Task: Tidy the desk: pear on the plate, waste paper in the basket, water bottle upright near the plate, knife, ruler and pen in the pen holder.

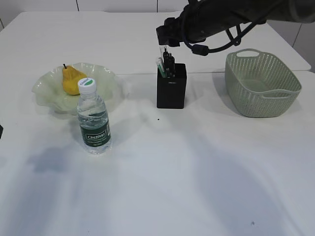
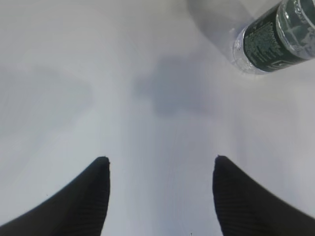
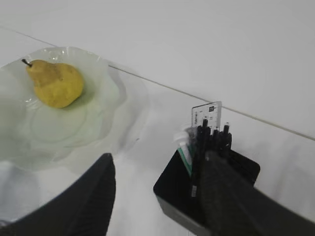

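A yellow pear (image 1: 73, 79) lies on the pale green glass plate (image 1: 106, 74); both also show in the right wrist view, pear (image 3: 55, 83) and plate (image 3: 101, 115). The water bottle (image 1: 93, 120) stands upright just in front of the plate. The black pen holder (image 1: 171, 91) holds a clear ruler (image 3: 205, 115), black pens (image 3: 216, 137) and a green-and-white handled knife (image 3: 184, 147). My right gripper (image 3: 158, 156) is open and empty, hovering above the holder. My left gripper (image 2: 160, 159) is open and empty over bare table, with the bottle (image 2: 275, 34) ahead to its right. No waste paper shows.
A grey-green woven basket (image 1: 261, 83) stands at the right; nothing shows inside it from this angle. The right arm (image 1: 216, 19) reaches in from the upper right. A seam between two tabletops runs behind the plate and holder.
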